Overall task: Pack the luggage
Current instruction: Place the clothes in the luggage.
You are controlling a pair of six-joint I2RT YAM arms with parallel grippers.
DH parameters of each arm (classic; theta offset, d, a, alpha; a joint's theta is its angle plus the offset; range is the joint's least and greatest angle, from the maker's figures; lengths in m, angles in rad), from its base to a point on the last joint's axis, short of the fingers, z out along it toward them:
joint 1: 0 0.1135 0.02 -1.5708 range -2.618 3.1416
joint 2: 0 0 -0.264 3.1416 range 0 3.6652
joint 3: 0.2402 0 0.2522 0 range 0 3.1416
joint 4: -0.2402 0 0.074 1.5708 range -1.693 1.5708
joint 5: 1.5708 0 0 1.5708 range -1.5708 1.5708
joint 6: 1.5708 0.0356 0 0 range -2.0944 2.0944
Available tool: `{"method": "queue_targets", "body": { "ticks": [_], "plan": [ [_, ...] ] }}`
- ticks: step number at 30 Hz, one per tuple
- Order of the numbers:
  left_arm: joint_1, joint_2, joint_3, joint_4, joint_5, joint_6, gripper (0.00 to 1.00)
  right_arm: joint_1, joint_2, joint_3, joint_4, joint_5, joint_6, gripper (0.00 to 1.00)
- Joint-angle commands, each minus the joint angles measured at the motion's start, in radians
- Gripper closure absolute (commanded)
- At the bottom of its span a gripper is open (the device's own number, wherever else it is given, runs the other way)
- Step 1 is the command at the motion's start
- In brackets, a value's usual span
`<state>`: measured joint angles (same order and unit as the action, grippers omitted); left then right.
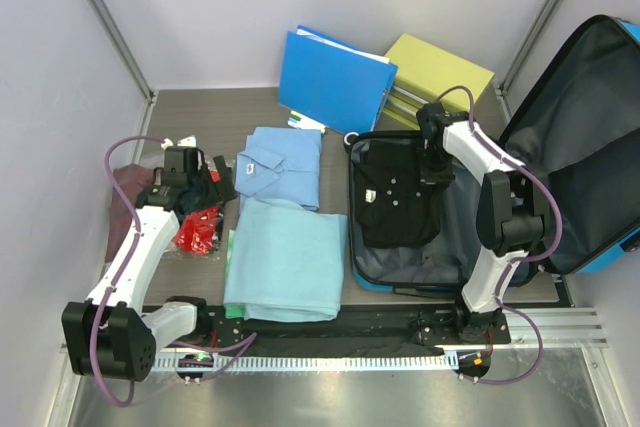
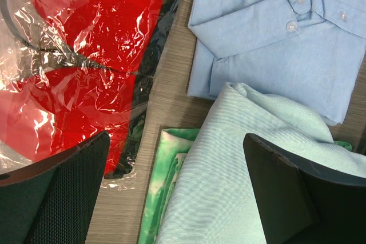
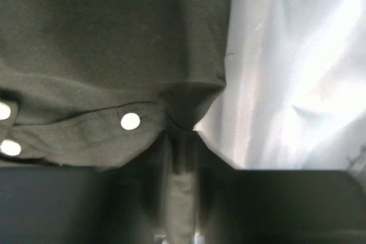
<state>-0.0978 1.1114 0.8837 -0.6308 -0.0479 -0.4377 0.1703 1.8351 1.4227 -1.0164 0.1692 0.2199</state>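
The blue luggage (image 1: 585, 147) lies open at the right, its lid raised and its grey lining (image 3: 291, 72) showing. A folded black shirt (image 1: 398, 197) with white buttons lies in its base. My right gripper (image 1: 437, 162) is opening at the black shirt's edge (image 3: 182, 141) inside the case. My left gripper (image 1: 205, 187) is open and empty above the table's left side, between a red garment in clear plastic (image 2: 68, 67) and a folded pale teal cloth (image 2: 251, 187). A folded blue shirt (image 1: 282, 165) lies behind the teal cloth (image 1: 288, 257).
A flat blue folder (image 1: 335, 77) and a yellow-green box (image 1: 438, 75) stand at the back. A dark red cloth (image 1: 125, 202) lies at the far left. A green patterned cloth (image 2: 163, 181) sticks out from under the teal one. Walls close in on both sides.
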Motion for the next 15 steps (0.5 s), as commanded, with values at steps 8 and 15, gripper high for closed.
{"method": "queue_targets", "body": {
  "ticks": [8, 15],
  "plan": [
    [-0.003, 0.025, 0.057, 0.052, 0.016, -0.027, 0.00, 0.005, -0.141, 0.172, -0.134, 0.185, 0.104, 0.30],
    [-0.003, 0.044, 0.072, 0.060, 0.045, -0.021, 0.00, 0.115, -0.261, 0.246, -0.091, -0.063, 0.119, 0.30]
  ]
}}
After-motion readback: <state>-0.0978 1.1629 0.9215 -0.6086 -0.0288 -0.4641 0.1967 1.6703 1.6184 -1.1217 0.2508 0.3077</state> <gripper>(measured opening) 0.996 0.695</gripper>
